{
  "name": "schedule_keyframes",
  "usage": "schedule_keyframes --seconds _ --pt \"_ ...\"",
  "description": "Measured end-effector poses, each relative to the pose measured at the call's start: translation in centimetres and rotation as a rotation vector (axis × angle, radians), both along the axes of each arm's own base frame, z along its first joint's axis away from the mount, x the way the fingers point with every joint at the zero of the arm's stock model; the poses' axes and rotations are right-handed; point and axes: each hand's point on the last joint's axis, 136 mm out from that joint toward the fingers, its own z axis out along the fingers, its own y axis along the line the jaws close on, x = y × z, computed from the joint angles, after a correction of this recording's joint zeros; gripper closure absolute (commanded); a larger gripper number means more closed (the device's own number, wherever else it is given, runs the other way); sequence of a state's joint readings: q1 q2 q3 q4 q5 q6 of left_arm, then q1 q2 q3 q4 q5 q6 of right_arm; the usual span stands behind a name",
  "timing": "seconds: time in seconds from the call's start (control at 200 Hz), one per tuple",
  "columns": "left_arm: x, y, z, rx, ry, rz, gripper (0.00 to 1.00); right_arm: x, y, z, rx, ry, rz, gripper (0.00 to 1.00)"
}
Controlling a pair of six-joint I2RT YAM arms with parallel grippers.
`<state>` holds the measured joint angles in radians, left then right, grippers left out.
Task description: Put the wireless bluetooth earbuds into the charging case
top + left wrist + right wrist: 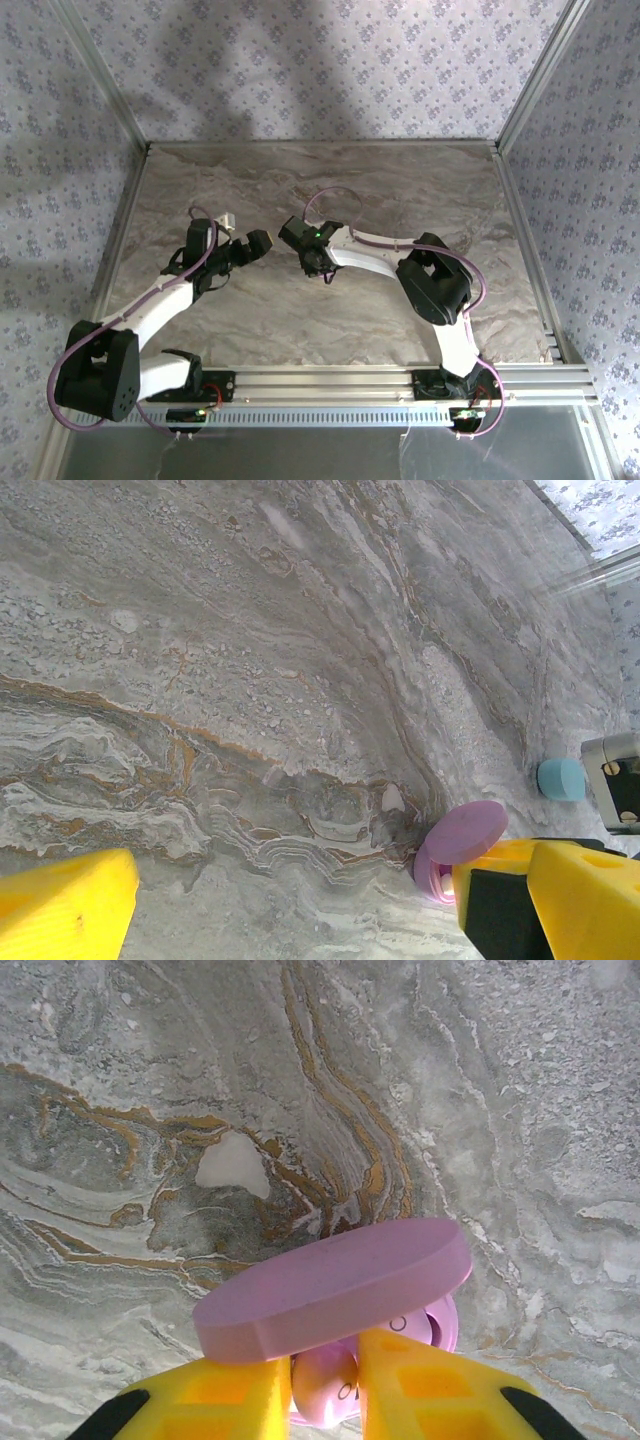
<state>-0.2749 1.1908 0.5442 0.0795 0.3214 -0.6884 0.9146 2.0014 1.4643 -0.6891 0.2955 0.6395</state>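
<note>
Right tool [325, 1360] is clenching a glossy pink earbud [325, 1397] beneath the flat oval lid [335, 1285] of the pink case [446, 1322]. Left tool [325, 905] is hanging released, its camera showing a smooth teal piece [560, 778] near that case.

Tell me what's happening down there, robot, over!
Left claw open. Right claw pinching pink bud at open pink case. Teal thing off to side, not blocking.

The table [300, 320] is grey marble, streaked with tan and rust veins. The walls [330, 60] wear pale lilac paper dotted with small flower sprigs. The case lid [335, 1285] is matte pink, the earbud [325, 1385] glossy pink, the fingers [420, 1390] yellow with black patches. A second case [560, 778] is teal.
</note>
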Motion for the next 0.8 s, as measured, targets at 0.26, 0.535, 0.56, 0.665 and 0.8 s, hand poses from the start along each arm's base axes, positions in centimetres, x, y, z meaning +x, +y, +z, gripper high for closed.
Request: schedule_keyframes --seconds 0.26,0.535,0.56,0.665,0.8 --pt "0.0 0.0 0.0 0.0 0.0 0.0 0.0 -0.2 0.1 -0.1 0.007 0.009 0.003 0.73" --pt "0.0 -0.1 0.1 -0.003 -0.003 -0.003 0.0 -0.4 0.4 0.3 0.025 0.015 0.01 0.72" --pt "0.0 -0.1 0.2 -0.004 -0.005 -0.003 0.0 -0.4 0.5 0.4 0.03 0.014 0.01 0.71" --pt "0.0 -0.1 0.7 -0.01 -0.02 -0.006 0.0 -0.5 0.4 1.7 0.057 -0.005 0.011 0.67" --pt "-0.1 -0.4 1.4 -0.021 -0.049 -0.015 0.0 -1.0 -0.2 3.7 0.103 -0.038 0.015 0.6"
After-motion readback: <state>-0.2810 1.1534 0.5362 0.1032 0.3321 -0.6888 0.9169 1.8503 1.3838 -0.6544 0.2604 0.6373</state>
